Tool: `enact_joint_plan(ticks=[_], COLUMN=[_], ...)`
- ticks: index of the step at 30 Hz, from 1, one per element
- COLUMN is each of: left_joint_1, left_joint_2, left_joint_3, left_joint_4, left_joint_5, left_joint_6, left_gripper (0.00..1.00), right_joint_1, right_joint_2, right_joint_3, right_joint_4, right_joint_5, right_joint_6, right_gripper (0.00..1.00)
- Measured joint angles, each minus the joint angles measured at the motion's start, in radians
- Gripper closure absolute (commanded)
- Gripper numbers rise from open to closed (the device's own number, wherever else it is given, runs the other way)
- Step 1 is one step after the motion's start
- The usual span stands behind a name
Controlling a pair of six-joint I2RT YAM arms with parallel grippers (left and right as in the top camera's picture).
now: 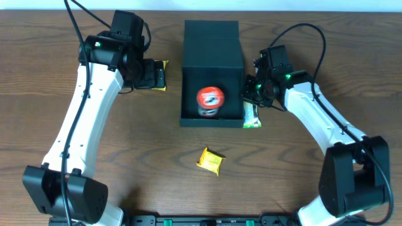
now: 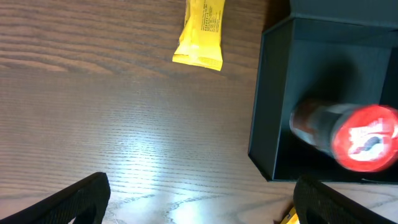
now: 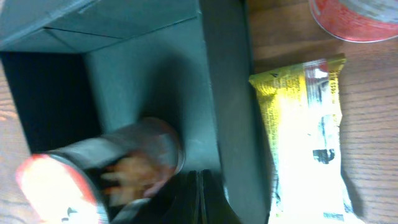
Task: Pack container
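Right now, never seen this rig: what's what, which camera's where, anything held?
Two robot arms at a wooden table, each ending in a two-finger gripper. One picture is from above; the others come from a camera on each wrist. A dark box stands open mid-table, a red-topped can inside. Three snack packets lie on the table: one in front of the box, one along its right wall, one to its left. The left gripper is open, the right gripper shut; neither holds anything.

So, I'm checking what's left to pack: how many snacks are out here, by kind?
Cans: 2 (red-lidded can in the box; second can, partly seen, outside it)
Packets: 3 (front packet; left packet; right packet)
Total: 5
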Motion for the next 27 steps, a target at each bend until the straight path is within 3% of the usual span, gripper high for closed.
enact_joint_plan(ticks=[6, 16, 27], left_joint_1=[0.000, 0.000, 0.000], left_joint_2=[0.000, 0.000, 0.000], left_joint_3=[0.000, 0.000, 0.000], left_joint_4=[0.000, 0.000, 0.007], left_joint_5=[0.000, 0.000, 0.000], left_joint_6=[0.000, -0.007, -0.026], left_gripper=[0.05, 0.05, 0.04], right_joint_1=[0.000, 0.003, 0.112], right_joint_2=[0.000, 0.000, 0.000], right_joint_3=[0.000, 0.000, 0.000], right_joint_4=[0.005, 0.063, 0.122], right_joint_5=[-0.016, -0.251, -0.263], right_joint_6=[-0.006, 0.033, 0.131], right_gripper=[0.99, 0.99, 0.98])
